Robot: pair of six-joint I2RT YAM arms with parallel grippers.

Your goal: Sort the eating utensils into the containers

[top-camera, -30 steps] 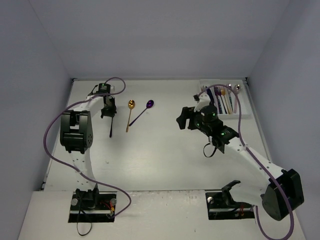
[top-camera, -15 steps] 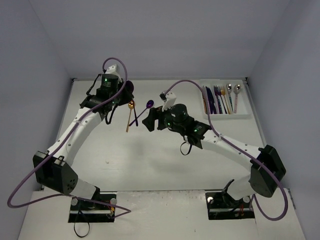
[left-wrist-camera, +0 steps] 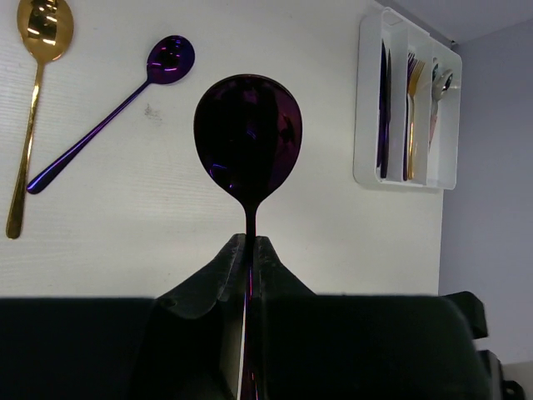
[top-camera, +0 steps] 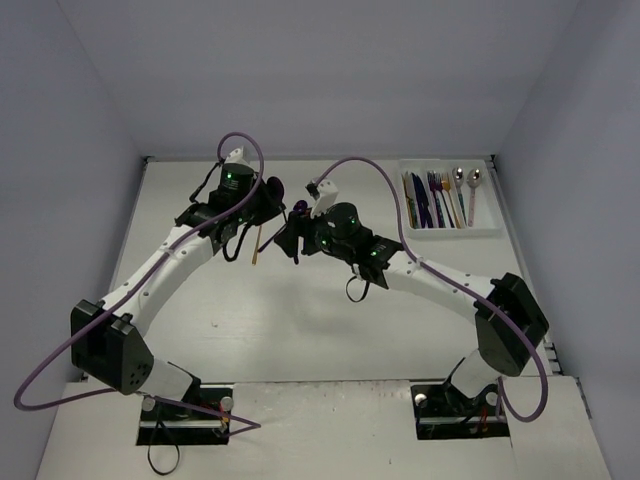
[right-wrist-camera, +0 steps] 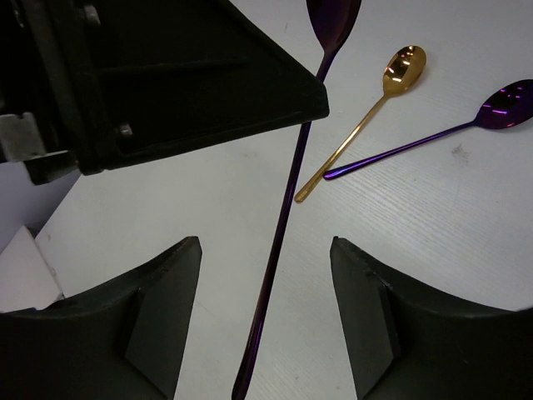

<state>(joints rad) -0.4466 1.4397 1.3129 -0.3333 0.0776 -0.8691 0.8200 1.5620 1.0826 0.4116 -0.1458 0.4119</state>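
Observation:
My left gripper (left-wrist-camera: 250,243) is shut on the neck of a dark purple spoon (left-wrist-camera: 247,137) and holds it above the table, bowl pointing away from the wrist. In the right wrist view the spoon's long handle (right-wrist-camera: 281,233) hangs between the fingers of my open right gripper (right-wrist-camera: 265,246), touching neither. In the top view the two grippers meet mid-table, the left (top-camera: 270,192) just behind the right (top-camera: 290,238). A gold spoon (left-wrist-camera: 29,125) and a violet spoon (left-wrist-camera: 100,133) lie in a V on the table. The white tray (top-camera: 450,229) at the back right holds several utensils.
The tray's compartments (left-wrist-camera: 366,125) hold dark knives, gold and purple forks and silver spoons. The gold spoon (right-wrist-camera: 366,117) and the violet spoon (right-wrist-camera: 433,137) lie just beyond the grippers. Grey walls close the table's left, back and right sides.
The left arm has swung from the back left to mid-table with the dark spoon. The right arm has moved left from near the tray until its open fingers straddle the spoon's handle.

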